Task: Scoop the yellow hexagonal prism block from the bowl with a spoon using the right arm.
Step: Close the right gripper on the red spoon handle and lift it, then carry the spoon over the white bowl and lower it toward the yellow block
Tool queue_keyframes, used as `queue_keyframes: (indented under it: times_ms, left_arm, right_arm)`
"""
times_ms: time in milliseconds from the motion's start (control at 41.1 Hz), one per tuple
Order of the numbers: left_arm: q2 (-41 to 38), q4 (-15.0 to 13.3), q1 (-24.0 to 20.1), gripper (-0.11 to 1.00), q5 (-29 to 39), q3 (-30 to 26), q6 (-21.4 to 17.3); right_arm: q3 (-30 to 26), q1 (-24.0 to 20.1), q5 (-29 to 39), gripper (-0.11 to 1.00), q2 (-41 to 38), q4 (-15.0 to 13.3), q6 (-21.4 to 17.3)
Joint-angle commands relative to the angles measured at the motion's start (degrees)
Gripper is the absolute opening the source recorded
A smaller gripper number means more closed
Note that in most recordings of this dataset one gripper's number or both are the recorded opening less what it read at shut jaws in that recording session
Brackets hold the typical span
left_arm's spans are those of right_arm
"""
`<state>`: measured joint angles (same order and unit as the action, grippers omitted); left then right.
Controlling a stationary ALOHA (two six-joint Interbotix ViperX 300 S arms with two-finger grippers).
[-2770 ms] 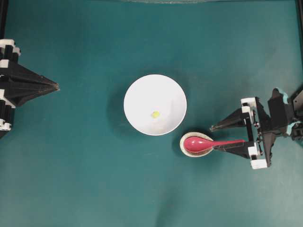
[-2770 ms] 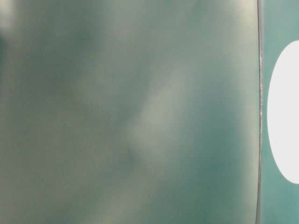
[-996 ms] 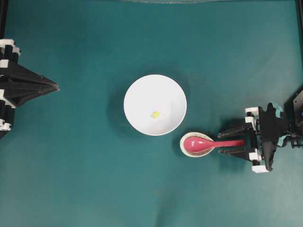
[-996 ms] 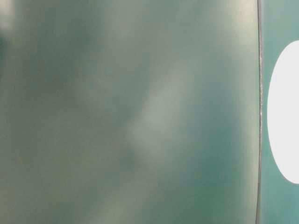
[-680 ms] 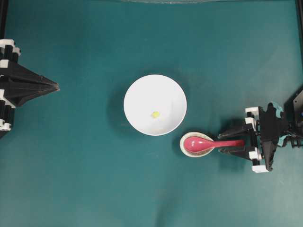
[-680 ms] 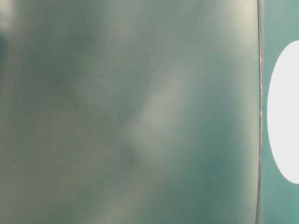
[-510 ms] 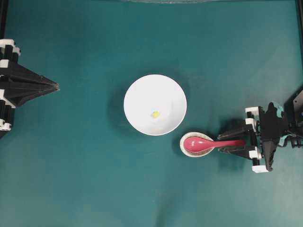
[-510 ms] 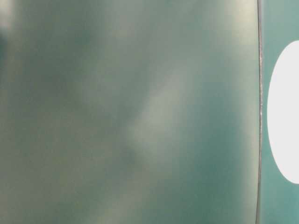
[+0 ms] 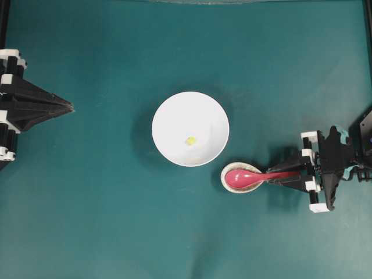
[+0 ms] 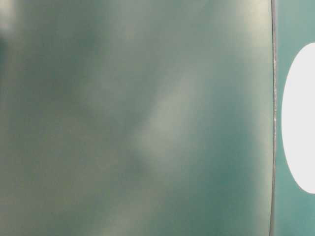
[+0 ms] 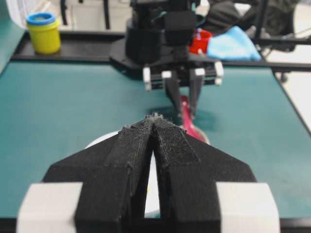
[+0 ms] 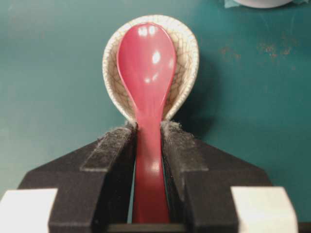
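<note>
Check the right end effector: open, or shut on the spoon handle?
Shut on the spoon: in the right wrist view both pads of the right end effector press against the handle's sides.

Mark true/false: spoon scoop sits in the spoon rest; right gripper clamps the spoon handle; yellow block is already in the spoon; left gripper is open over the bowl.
1. The spoon scoop sits in the speckled spoon rest. True.
2. The right gripper clamps the spoon handle. True.
3. The yellow block is in the spoon. False: it lies in the white bowl.
4. The left gripper is open over the bowl. False: shut, parked at the table's left edge.
</note>
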<state>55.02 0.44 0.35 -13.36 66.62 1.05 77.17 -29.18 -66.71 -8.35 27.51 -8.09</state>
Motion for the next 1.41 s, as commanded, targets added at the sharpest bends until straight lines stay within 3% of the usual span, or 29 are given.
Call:
queue_keyframes:
  times_ms: [0,316,535,948,1191,1385]
  left_arm:
    - [-0.5,0.2,0.1,0.03,-0.3,-1.2,-0.1]
    - [-0.5,0.2,0.1,0.03,-0.3,-1.2,-0.3]
    - [-0.5,0.2,0.1,0.03,-0.2,-1.2,-0.3]
    - [-0.5,0.2,0.1,0.03,-0.2,-1.2,-0.6]
    - [-0.4,0.2,0.1,0.03,-0.3,-1.2,-0.6]
    - [-0.5,0.2,0.1,0.03,-0.2,-1.1,-0.7]
  right_arm:
    - [-0.4,-0.3,-1.4,0.24,2.3,0.0,0.0]
    - [-0.4,0.2,0.0,0.24,11.9,0.1,1.2]
    - [-1.4,2.7,7.6,0.24,20.7,0.0,4.7]
    - [-10.7,14.7,37.6,0.24,33.0,0.0,16.2]
    - [-18.4,24.9,59.9,0.24,35.8,-0.4,17.4]
    - [-24.2,29.9,72.8,0.24,35.7,-0.8,17.2]
